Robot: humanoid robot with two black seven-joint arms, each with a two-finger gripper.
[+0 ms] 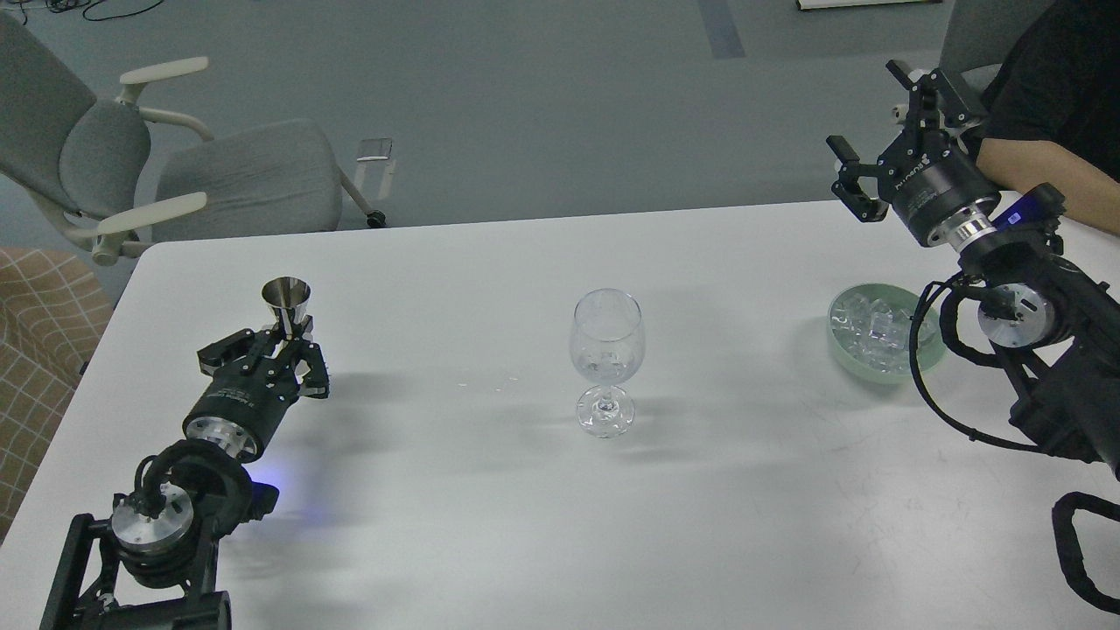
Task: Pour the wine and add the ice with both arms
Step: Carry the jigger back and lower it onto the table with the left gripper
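Observation:
A clear stemmed wine glass [606,337] stands upright mid-table, with a little clear content low in its bowl [604,360]; I cannot tell if it is wine or ice. My left gripper [284,339] is low over the table's left side, shut on the stem of a small upright metal jigger [286,300]. A pale green bowl [884,374] at the right holds a heap of clear ice cubes [875,328]. My right gripper [877,122] is open and empty, raised beyond the bowl near the table's far right edge.
A person's bare forearm [1041,179] rests at the far right corner, just behind my right arm. A grey office chair [227,175] stands beyond the white table's [490,507] far left edge. A few small droplets [490,382] lie left of the glass.

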